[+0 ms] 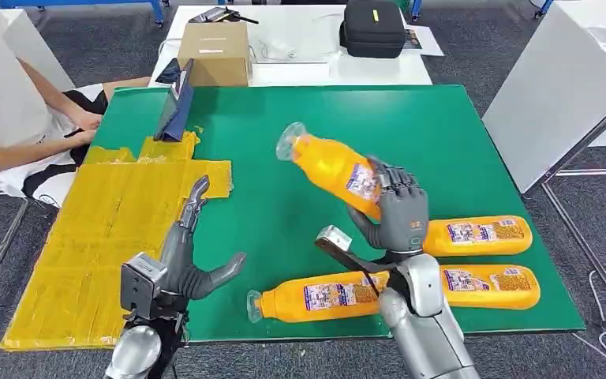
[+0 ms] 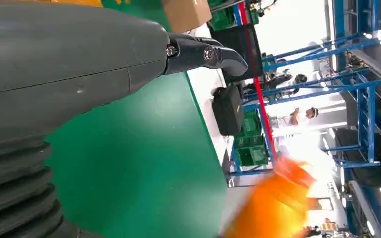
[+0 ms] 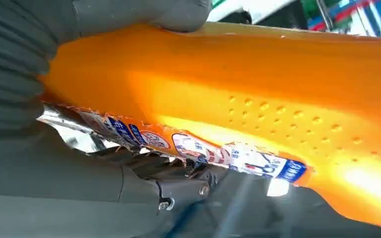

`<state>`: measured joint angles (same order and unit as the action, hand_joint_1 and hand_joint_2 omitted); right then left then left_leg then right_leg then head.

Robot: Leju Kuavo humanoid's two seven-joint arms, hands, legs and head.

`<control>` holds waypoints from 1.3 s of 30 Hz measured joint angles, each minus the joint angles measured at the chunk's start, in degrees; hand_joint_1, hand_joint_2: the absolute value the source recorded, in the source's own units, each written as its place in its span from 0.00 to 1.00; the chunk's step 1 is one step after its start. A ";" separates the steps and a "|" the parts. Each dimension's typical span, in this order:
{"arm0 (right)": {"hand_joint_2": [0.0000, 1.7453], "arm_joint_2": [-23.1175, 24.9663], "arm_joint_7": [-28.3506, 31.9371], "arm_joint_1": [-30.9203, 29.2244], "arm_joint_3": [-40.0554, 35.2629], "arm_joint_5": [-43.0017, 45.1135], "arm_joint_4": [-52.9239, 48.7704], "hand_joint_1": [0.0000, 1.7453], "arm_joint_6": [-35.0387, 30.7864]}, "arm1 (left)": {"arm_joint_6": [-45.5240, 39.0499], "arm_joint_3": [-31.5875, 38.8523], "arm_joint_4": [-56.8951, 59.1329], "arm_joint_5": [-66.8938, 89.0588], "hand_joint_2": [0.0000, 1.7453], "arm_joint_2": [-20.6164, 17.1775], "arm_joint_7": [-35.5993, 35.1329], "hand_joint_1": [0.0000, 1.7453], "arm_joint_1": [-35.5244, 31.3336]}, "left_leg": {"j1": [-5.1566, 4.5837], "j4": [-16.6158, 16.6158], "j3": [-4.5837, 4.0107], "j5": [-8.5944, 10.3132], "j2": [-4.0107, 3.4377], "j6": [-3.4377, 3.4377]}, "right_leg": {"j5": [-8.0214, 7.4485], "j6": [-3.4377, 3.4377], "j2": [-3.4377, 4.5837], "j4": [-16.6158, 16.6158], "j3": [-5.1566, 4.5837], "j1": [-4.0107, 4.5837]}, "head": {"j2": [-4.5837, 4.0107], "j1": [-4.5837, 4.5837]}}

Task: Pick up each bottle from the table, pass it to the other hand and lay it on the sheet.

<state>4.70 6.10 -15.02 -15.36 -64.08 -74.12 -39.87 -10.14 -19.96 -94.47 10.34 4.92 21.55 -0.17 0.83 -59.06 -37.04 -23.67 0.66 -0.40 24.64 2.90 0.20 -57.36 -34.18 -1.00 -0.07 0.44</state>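
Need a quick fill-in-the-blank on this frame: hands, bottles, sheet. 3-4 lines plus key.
1. The right robot hand holds an orange bottle ____ the green table.
2. The left robot hand holds ____, its fingers spread.
3. ____ more orange bottles lie on the table near the right arm.
4. The number of bottles lying on the yellow sheet is ____.

Missing words: above; nothing; three; zero

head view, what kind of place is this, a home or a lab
Most likely a robotics lab or test workshop, not a home: a green mat taped with a yellow sheet, blue metal racking, and a white table holding a cardboard box.
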 measured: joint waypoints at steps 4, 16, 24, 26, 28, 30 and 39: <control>1.00 0.46 2.59 2.34 1.79 5.32 -3.20 0.95 0.02 | -0.15 0.00 0.00 -0.17 1.00 -0.11 -0.04 0.00 -0.01 | -0.01 0.00 0.01 0.00 -0.04 0.00 | -0.02 0.00 0.01 0.00 0.00 0.00 | 0.00 0.00; 1.00 0.13 15.38 5.44 -2.96 38.51 -5.35 1.00 27.92 | 1.47 -0.57 2.41 -1.29 1.00 -0.70 -0.98 0.00 -3.35 | 0.01 0.00 0.00 0.01 -0.11 0.00 | -0.02 0.00 0.02 -0.01 -0.05 0.02 | 0.00 0.00; 1.00 1.38 16.45 4.60 -10.08 37.60 -2.97 1.00 30.16 | 2.58 -3.26 3.80 -2.08 1.00 -0.74 -1.29 0.00 -5.75 | 0.01 0.00 -0.03 0.01 -0.08 0.00 | -0.02 0.00 0.02 -0.01 -0.05 0.01 | 0.00 0.00; 1.00 1.73 16.45 4.18 -11.50 36.49 -2.57 1.00 29.59 | 2.91 -3.87 4.13 -2.36 1.00 -0.74 -1.53 0.00 -6.11 | 0.01 0.00 -0.03 0.01 -0.05 0.00 | -0.02 0.00 0.01 -0.01 -0.04 0.01 | 0.00 0.00; 1.00 2.12 16.43 3.46 -13.31 34.57 -2.20 1.00 28.02 | 3.19 -4.46 4.55 -2.64 1.00 -0.76 -1.86 0.00 -6.32 | 0.01 0.00 -0.02 0.01 -0.06 0.00 | -0.02 0.00 0.01 -0.01 -0.05 0.02 | 0.00 0.00; 1.00 2.25 16.39 2.92 -14.61 33.61 -2.16 1.00 26.73 | 3.78 -4.92 5.03 -3.21 1.00 -0.76 -2.19 0.00 -6.59 | 0.01 0.00 -0.02 0.01 -0.07 0.00 | -0.02 0.00 0.02 -0.01 -0.05 0.01 | 0.00 0.00; 1.00 2.47 15.91 2.02 -17.36 32.36 -2.16 1.00 24.94 | 5.55 -5.68 6.43 -5.60 1.00 -0.76 -2.34 0.00 -7.33 | 0.01 0.00 -0.03 0.01 -0.06 0.00 | -0.02 0.00 0.02 -0.01 -0.05 0.01 | 0.00 0.00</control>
<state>7.17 22.01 -13.00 -32.72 -31.71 -76.28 -14.93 -4.59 -25.64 -88.04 4.74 4.15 19.21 -7.50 0.84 -59.06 -37.07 -23.66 0.59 -0.40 24.62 2.89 0.22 -57.37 -34.23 -0.99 -0.07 0.44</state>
